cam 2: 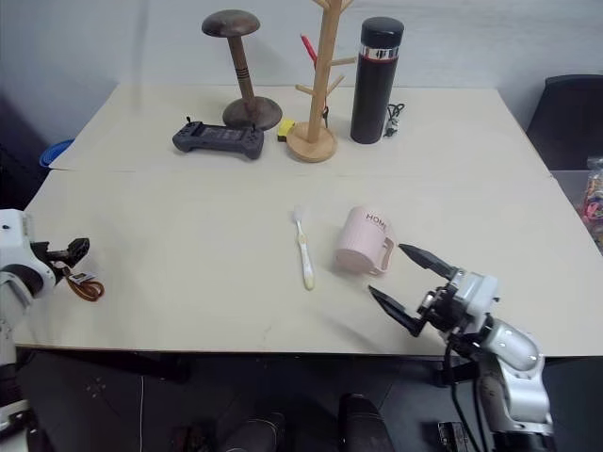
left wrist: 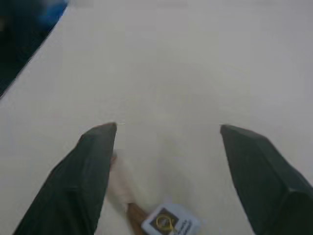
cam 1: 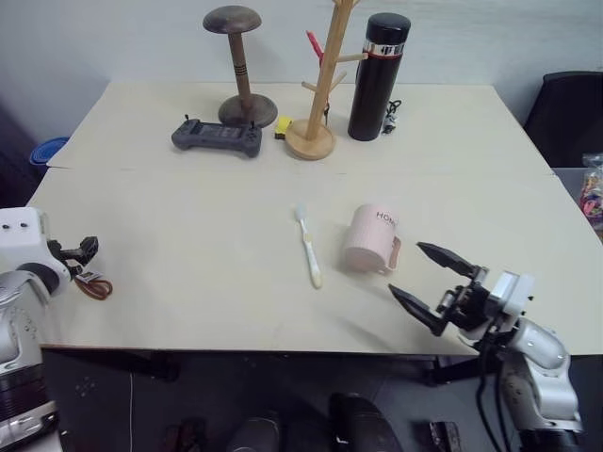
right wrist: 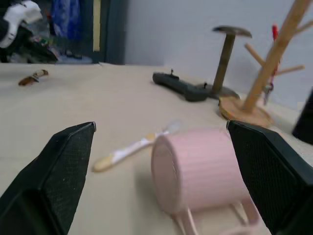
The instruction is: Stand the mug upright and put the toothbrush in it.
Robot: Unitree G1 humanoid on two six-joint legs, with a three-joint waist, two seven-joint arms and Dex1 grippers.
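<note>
The pale pink mug [cam 1: 368, 241] lies on its side near the middle of the table [cam 1: 188, 282], handle toward the front right. Just left of it, and apart from it, the slim white toothbrush [cam 1: 308, 247] lies flat with its bristle head pointing away from me. My right gripper [cam 1: 405, 267] hovers open just right of the mug, both fingers aimed at it. In the right wrist view the mug's side [right wrist: 168, 178] faces the fingers, between their tips. My left gripper [left wrist: 166, 132] is open and empty at the table's left edge.
A brown strap loop [cam 1: 94, 286] with a small tag lies under my left gripper. Along the back stand a black flask [cam 1: 379, 75], a wooden peg tree [cam 1: 318, 104], a dark hat stand [cam 1: 237, 66] and a black controller [cam 1: 217, 137]. A black chair [cam 1: 568, 113] stands at the right.
</note>
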